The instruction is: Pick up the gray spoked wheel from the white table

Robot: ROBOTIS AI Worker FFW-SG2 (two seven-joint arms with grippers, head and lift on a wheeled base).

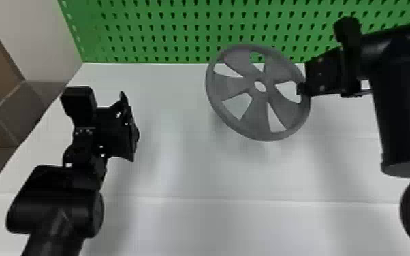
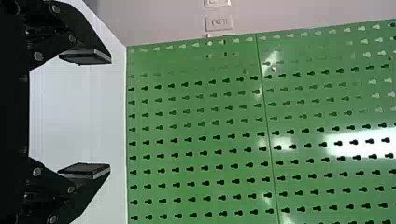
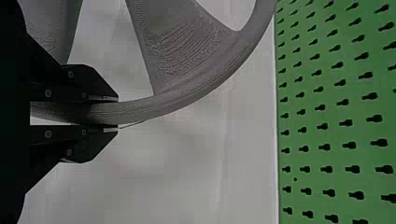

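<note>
You're gripping the gray spoked wheel (image 1: 258, 114) with the right tool (image 3: 115, 113): its two fingers are closing down to the rim's (image 3: 173, 99) thickness, one on each side. The wheel is sitting tilted, face turned up toward the head camera, and it's looking raised over the white tabletop (image 1: 180, 163), with shadow spreading beneath it, near the green pegboard (image 1: 146, 30).

Key relation: nearly all of the wheel is lying to the left of the right tool, hub included, so you're holding it by its right-hand edge. The right arm is clearly the nearer one. The left tool (image 2: 107, 114) is waiting well apart on the left, fingers wide, nothing between them.

Pickup is looking nearly done. You're probably just needing a little more lift, going slow, since that off-center weight could be twisting the rim in the pads.
</note>
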